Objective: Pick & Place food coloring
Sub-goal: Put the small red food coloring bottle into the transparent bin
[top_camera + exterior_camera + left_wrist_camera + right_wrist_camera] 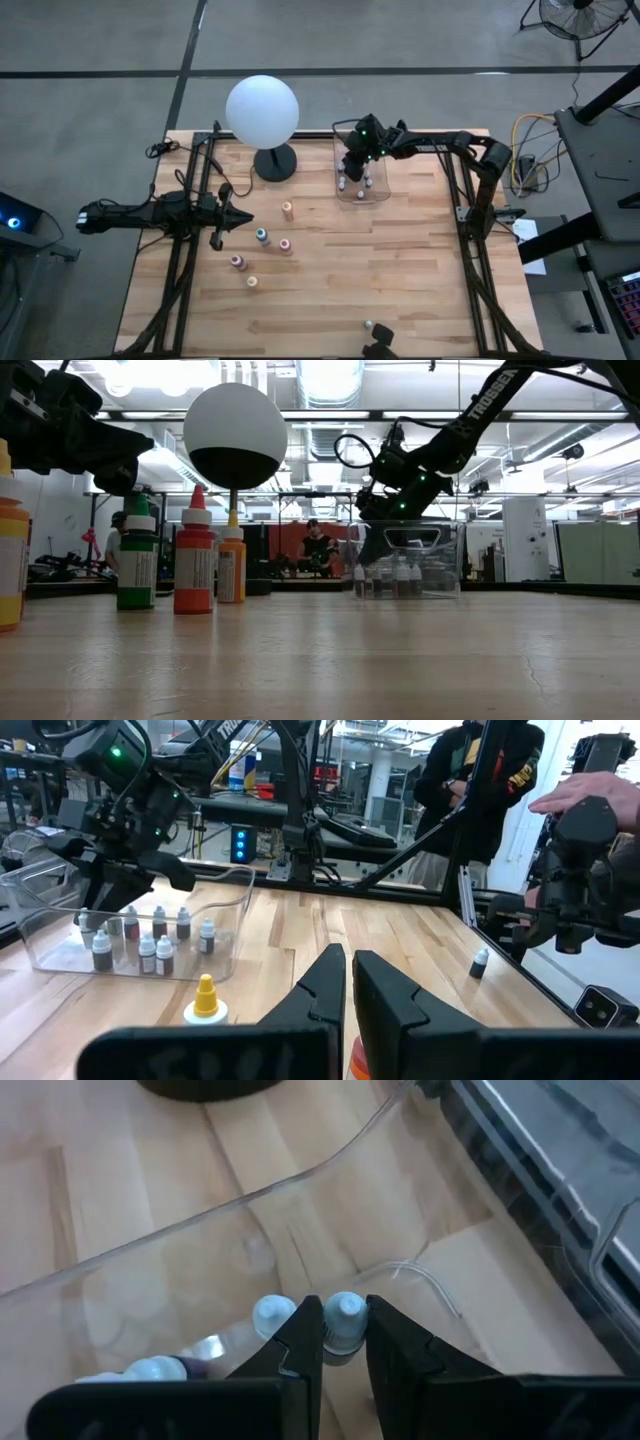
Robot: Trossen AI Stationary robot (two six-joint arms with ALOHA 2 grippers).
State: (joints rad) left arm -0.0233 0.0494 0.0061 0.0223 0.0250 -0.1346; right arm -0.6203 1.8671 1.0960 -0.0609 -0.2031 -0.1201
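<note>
Food-coloring bottle [344, 1320] stands upright, clamped in the right gripper [343, 1342], inside the clear bin [380, 192] at upper right.

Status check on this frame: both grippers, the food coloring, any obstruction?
Right gripper shut on a small bottle inside the clear bin. Left gripper shut, empty, waiting by the colored bottles. Nothing blocking.

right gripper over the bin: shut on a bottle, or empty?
Shut on a small bottle: right gripper fingers pinch its white cap inside the clear bin.
</note>
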